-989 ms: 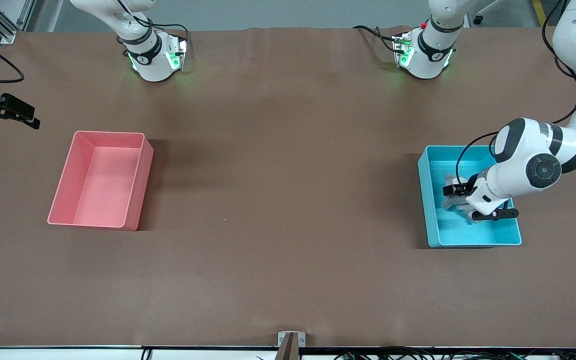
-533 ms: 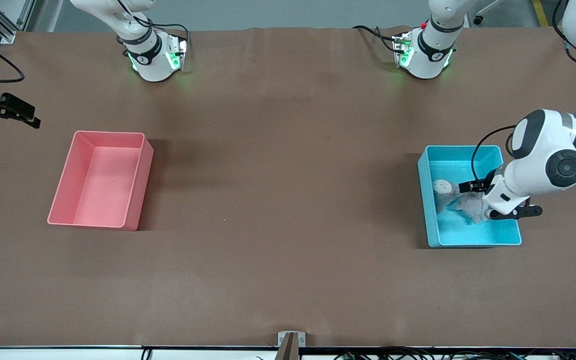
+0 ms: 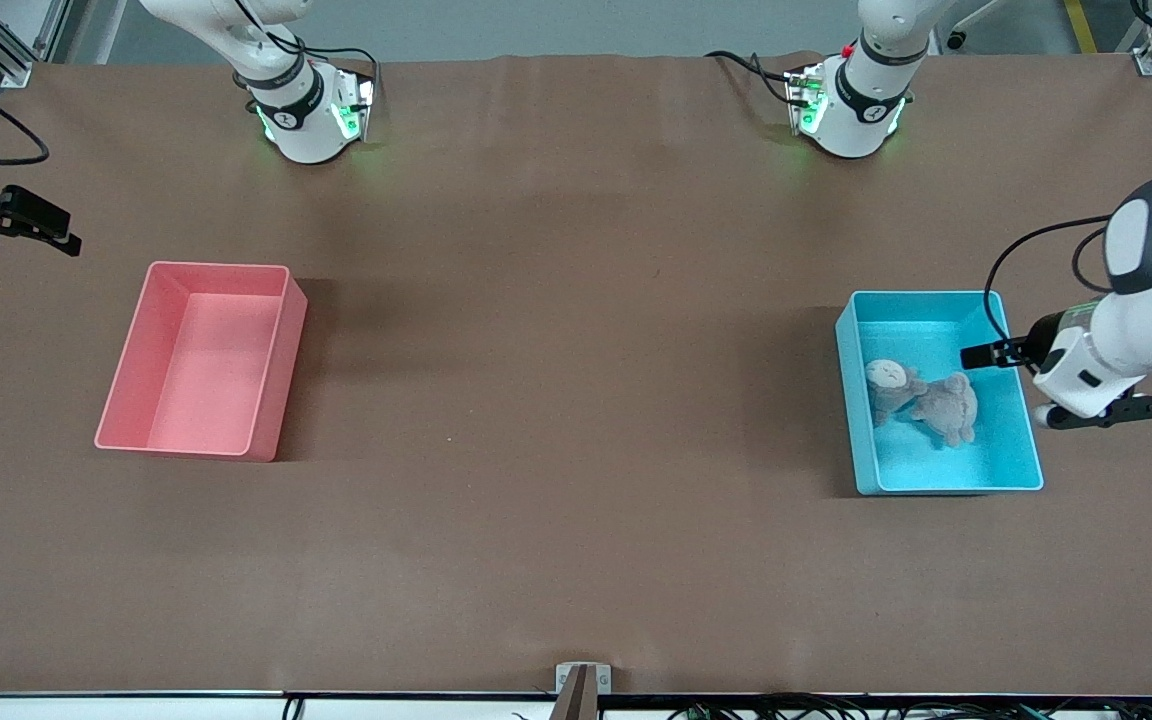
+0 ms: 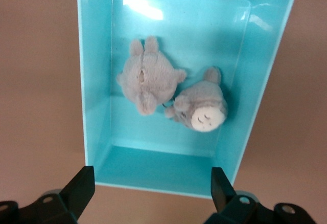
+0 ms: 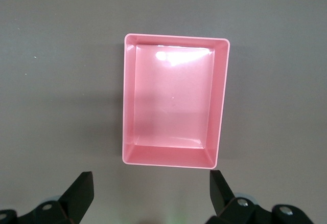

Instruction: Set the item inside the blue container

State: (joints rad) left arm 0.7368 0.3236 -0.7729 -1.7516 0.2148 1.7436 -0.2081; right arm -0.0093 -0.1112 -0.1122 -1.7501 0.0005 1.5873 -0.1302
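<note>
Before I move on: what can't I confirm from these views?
- Right claw: front view's edge cuts off its arm.
- Left claw: left wrist view shows only its fingertips.
- Two grey plush toys in the light-blue plastic bin: one's face is turned away in both views.

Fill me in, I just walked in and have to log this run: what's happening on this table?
Two grey plush toys lie side by side in the blue container at the left arm's end of the table. The left gripper hangs open and empty over that container's outer rim, holding nothing. The right gripper waits, open, at the right arm's end of the table, beside the pink bin, which has nothing in it. Judging by this, the drop into the blue container looks done.
</note>
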